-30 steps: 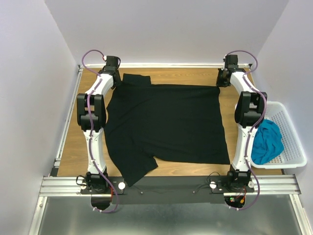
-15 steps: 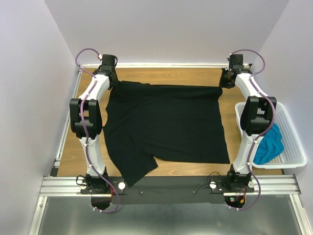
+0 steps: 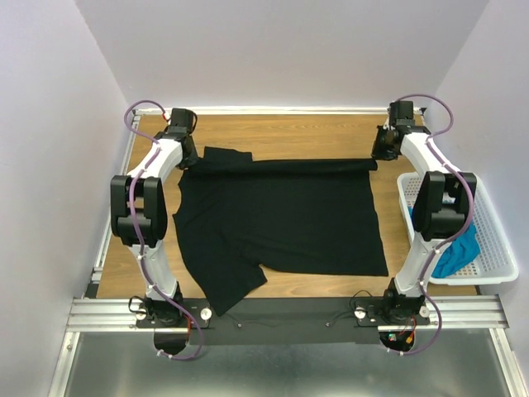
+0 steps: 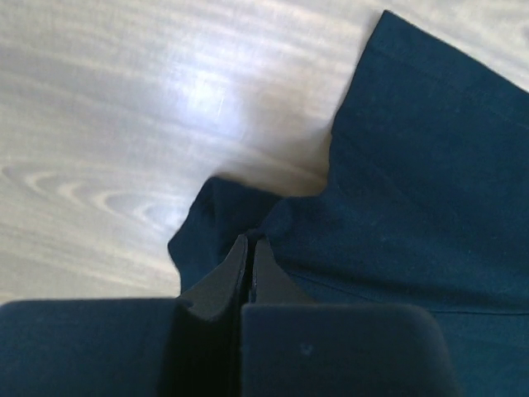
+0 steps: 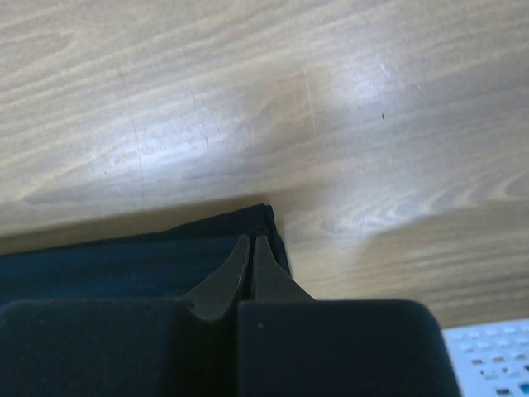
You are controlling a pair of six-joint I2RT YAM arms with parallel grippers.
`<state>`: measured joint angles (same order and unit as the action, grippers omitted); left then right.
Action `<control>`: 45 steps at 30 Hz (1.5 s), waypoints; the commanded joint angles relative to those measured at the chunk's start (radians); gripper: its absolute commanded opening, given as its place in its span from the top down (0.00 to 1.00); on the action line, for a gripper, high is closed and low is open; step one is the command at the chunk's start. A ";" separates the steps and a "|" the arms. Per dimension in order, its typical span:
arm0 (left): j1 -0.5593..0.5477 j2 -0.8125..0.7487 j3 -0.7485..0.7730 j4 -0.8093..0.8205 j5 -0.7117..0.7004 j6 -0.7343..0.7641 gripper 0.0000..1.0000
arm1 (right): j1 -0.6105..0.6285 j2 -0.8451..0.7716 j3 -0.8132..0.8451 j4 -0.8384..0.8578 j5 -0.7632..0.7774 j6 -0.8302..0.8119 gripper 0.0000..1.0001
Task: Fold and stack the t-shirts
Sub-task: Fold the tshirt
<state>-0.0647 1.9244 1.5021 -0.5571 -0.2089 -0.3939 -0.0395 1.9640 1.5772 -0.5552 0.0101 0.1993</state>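
On the wooden table: you had the black t-shirt (image 3: 281, 219) spread over most of the table (image 3: 281, 132). Its body lay flat, and one sleeve pointed to the near left and reached the table's near edge.
Far edge of the shirt: a narrow band of cloth ran left to right between your two grippers. It was held up above the body, and bare wood showed beyond it on the far side.
Left gripper: your left gripper (image 3: 188, 157) sat at the far-left corner of the black t-shirt. Seen from its wrist (image 4: 250, 241), the jaws were pressed together with dark cloth bunched between the tips, so it was clamped on the shirt.
Right gripper: your right gripper (image 3: 382, 154) sat at the far-right corner of the same shirt. Its wrist view (image 5: 250, 240) showed the jaws closed tight on the folded corner of the cloth, with bare wood just past it.
Arms: both arms were stretched out toward the far side, one along each side of the shirt.
Teal t-shirt: the teal t-shirt (image 3: 463, 252) lay crumpled in the white basket (image 3: 496, 236), partly hidden behind your right arm and well apart from the black one.
Basket: it stood just beside the table's right edge.
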 commanded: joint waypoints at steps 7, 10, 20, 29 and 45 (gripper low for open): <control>0.022 -0.102 -0.086 -0.010 -0.064 -0.014 1.00 | -0.014 -0.093 -0.100 -0.011 0.087 0.029 0.99; 0.022 -0.093 -0.117 0.002 -0.061 -0.019 1.00 | -0.014 -0.086 -0.121 -0.011 0.085 0.043 0.99; 0.022 -0.091 -0.195 0.013 -0.081 -0.051 1.00 | -0.014 -0.051 -0.183 -0.009 0.097 0.066 0.99; 0.022 -0.073 -0.221 0.026 -0.107 -0.069 1.00 | -0.014 -0.027 -0.203 -0.009 0.099 0.077 0.99; 0.022 -0.105 -0.295 0.046 -0.107 -0.102 0.90 | -0.014 -0.008 -0.229 -0.009 0.056 0.083 0.92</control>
<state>-0.0647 1.8477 1.2400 -0.5140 -0.2298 -0.4870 -0.0395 1.9545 1.3720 -0.5632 0.0353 0.2821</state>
